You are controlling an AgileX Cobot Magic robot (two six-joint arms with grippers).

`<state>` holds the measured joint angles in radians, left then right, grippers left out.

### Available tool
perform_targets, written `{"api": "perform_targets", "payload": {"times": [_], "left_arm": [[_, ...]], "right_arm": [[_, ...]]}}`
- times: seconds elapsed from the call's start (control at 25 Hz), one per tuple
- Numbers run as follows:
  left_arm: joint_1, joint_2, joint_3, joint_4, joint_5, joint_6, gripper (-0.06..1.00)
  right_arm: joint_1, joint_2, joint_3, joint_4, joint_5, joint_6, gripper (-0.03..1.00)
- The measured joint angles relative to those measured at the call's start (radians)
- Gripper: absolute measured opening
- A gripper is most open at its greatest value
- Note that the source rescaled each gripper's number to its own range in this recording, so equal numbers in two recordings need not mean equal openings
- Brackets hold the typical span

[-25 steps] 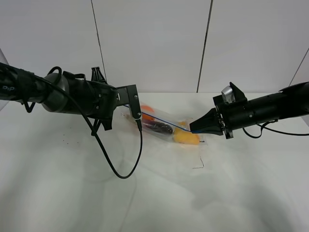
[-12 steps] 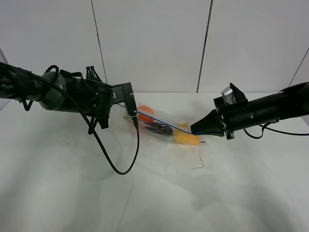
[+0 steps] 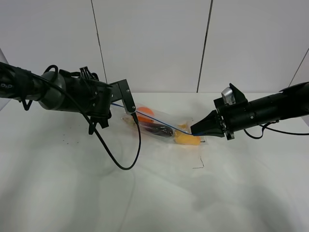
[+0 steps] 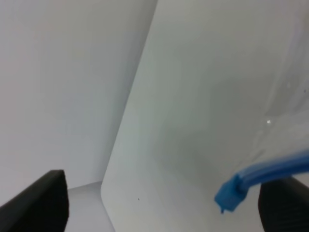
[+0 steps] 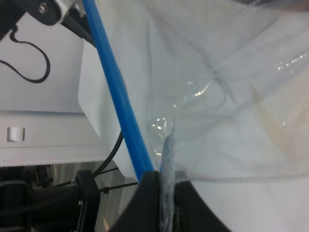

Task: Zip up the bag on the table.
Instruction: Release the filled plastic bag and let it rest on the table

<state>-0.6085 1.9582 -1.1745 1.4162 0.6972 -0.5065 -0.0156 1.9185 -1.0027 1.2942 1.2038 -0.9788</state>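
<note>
Seemingly zipped, the clear crinkly plastic bag (image 3: pixel 161 126) is clenched by the right pincer (image 5: pixel 166 186); the left pincer (image 4: pixel 159 205) gapes around the end of its thin blue zipper strip (image 4: pixel 270 169).

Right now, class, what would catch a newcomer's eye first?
A clear bag of orange, purple and yellow produce lies at the middle of the white table. The right pincer is shut on its corner; the left pincer stands open around the end of the blue zipper strip.
</note>
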Motion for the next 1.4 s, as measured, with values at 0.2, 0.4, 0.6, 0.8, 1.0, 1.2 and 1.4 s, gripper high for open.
{"api": "perform_targets", "payload": {"times": [0.2, 0.4, 0.6, 0.8, 1.0, 1.2, 1.4], "left_arm": [[0.000, -0.012, 0.000, -0.064, -0.031, 0.006, 0.96], [0.000, -0.060, 0.000, -0.123, -0.084, 0.023, 0.99], [0.000, -0.099, 0.000, -0.142, -0.069, 0.025, 0.99], [0.025, -0.150, -0.006, -0.290, 0.010, 0.089, 0.99], [0.194, -0.185, -0.100, -0.775, 0.070, 0.334, 0.99], [0.463, -0.186, -0.207, -1.162, 0.252, 0.520, 0.99], [0.676, -0.217, -0.218, -1.309, 0.358, 0.535, 0.99]], "right_arm": [[0.000, 0.000, 0.000, 0.000, 0.000, 0.000, 0.00], [0.000, 0.000, 0.000, 0.000, 0.001, 0.000, 0.00], [0.000, 0.000, 0.000, 0.000, 0.001, -0.007, 0.00], [0.000, 0.000, 0.000, 0.000, 0.001, -0.008, 0.00], [0.000, 0.000, 0.000, 0.000, 0.001, -0.024, 0.00], [0.000, 0.000, 0.000, 0.000, 0.001, -0.033, 0.00], [0.000, 0.000, 0.000, 0.000, 0.001, -0.037, 0.00]]}}
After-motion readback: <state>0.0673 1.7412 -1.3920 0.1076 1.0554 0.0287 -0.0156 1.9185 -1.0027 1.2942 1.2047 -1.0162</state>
